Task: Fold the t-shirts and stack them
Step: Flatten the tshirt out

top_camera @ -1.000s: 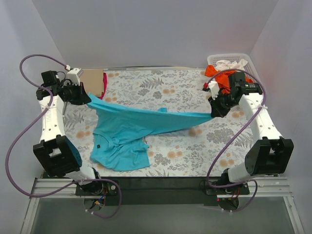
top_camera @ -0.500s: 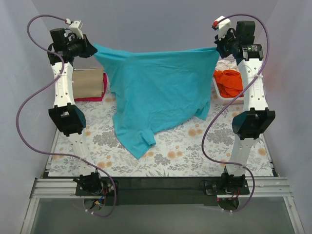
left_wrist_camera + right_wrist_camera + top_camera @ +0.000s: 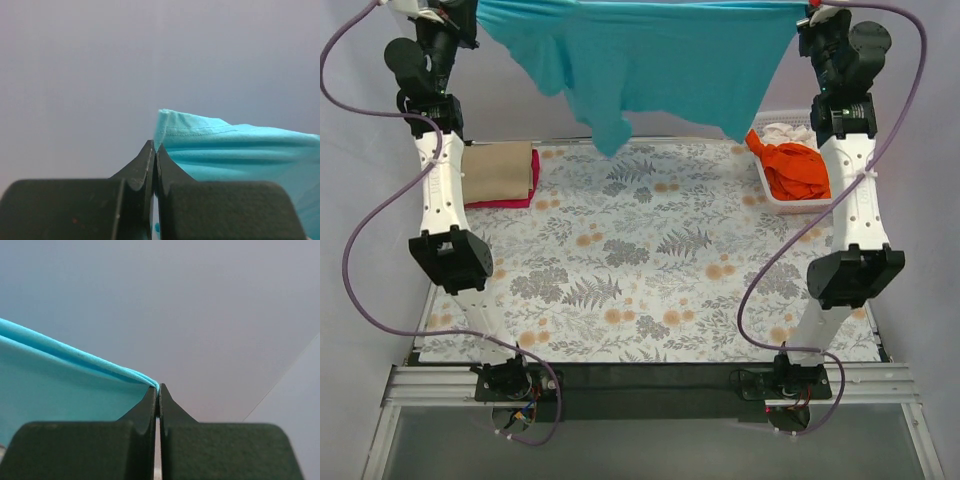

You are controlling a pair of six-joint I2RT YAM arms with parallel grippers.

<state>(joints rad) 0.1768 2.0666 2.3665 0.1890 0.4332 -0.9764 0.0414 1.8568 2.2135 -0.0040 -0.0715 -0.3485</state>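
Observation:
The turquoise-teal t-shirt (image 3: 650, 60) hangs stretched between both raised arms, high above the table at the top of the top view. My left gripper (image 3: 154, 145) is shut on its left corner (image 3: 210, 135). My right gripper (image 3: 158, 386) is shut on its right corner (image 3: 75, 390). A folded tan t-shirt (image 3: 498, 170) lies on a folded magenta-red one (image 3: 525, 195) at the far left of the table. An orange t-shirt (image 3: 795, 168) and a white one (image 3: 790, 132) lie in the basket.
The white lattice basket (image 3: 770, 200) stands at the far right of the table. The grey-and-orange floral cloth (image 3: 650, 270) covers the table. Both arms stand upright at the left and right sides.
Both arms have lifted the teal shirt from the table to full height. It now hangs off the cloth, with its lower edge at the back of the table.

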